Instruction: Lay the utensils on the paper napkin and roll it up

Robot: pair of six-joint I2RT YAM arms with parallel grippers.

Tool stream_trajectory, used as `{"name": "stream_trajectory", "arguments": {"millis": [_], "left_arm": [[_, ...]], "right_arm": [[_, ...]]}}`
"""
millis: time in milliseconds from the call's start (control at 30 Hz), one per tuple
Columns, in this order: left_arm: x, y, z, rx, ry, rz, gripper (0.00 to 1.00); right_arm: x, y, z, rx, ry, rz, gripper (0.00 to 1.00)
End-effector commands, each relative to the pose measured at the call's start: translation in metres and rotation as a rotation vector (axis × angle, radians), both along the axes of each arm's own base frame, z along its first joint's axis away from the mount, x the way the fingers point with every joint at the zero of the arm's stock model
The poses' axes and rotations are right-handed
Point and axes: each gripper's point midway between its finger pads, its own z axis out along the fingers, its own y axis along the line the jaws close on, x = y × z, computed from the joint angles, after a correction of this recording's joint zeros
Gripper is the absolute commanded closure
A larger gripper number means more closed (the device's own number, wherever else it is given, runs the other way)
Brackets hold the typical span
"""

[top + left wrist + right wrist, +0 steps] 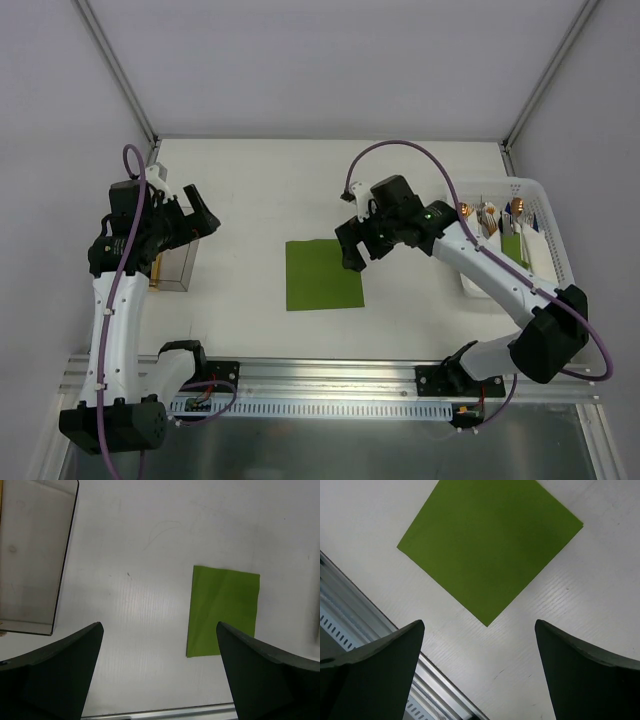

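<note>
The olive-green paper napkin (pixel 323 274) lies flat in the middle of the table, also seen in the left wrist view (pixel 222 610) and the right wrist view (pixel 490 550). The utensils (pixel 490 214), with brown-orange handles, sit in the white basket (pixel 548 215) at the right. My right gripper (pixel 360 250) hovers open high above the table near the napkin's right edge, nothing between its fingers (pixel 479 624). Well to the left of the napkin, my left gripper (pixel 205 222) hangs open and empty (pixel 159 627).
A clear plastic box (pixel 175 266) stands at the left edge under the left arm, also in the left wrist view (pixel 30 555). More green paper (pixel 515 248) lies in the basket. A metal rail (pixel 330 375) runs along the near table edge.
</note>
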Motion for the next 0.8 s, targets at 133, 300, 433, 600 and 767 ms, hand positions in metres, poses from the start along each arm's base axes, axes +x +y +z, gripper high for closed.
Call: {"name": "stream_trajectory", "arguments": {"millis": [133,300,433,600,767], "left_arm": [[-0.004,0.004,-0.009,-0.028,0.043,0.084,0.01],[-0.002,0.008,-0.009,-0.041,0.053,0.141,0.01],[-0.003,0.011,-0.012,-0.055,0.062,0.178,0.01],[-0.010,0.011,-0.019,-0.077,0.074,0.220,0.01],[-0.019,0.013,-0.030,-0.090,0.086,0.263,0.01]], "right_arm": [[0.015,0.006,-0.011,-0.009,-0.011,-0.227,0.03],[0.034,0.017,-0.023,-0.097,-0.007,-0.380,0.10],[0.035,0.030,-0.056,-0.213,0.080,-0.418,0.20],[0.025,0.046,-0.074,-0.284,0.119,-0.413,0.24],[0.011,0.062,-0.086,-0.284,0.191,-0.407,0.25]]}}
